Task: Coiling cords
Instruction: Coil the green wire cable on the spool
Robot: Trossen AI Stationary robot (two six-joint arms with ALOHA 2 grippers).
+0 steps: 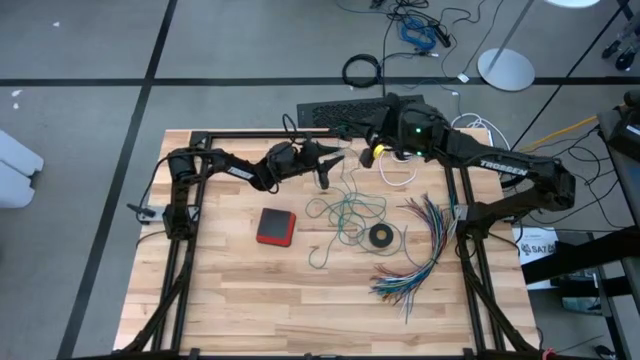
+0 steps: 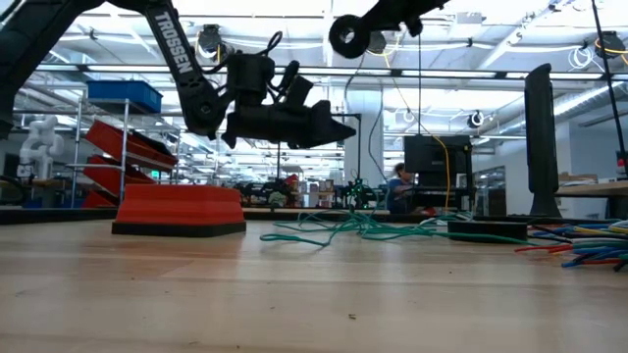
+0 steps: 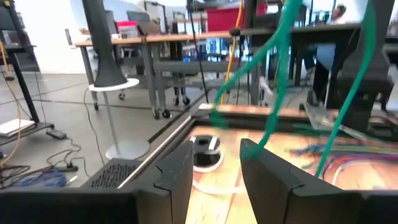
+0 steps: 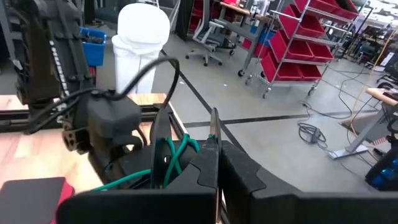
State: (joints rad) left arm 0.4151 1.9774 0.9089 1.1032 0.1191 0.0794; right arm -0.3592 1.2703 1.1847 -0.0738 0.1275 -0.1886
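the left hand (image 1: pixel 326 168) hung raised near the surface's (image 1: pixel 240 290) far edge, fingers parted and holding nothing. the right hand (image 1: pixel 375 150) (just beside it) was pinched closed on the teal-green cord (image 1: pixel 345 215), whose loose tangle lay mid-surface. the white cord (image 1: pixel 398 172) lay by the far edge.

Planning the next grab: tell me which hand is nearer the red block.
Left. The left hand hovers above the table just behind the red block; the right hand is farther back and off to the side.
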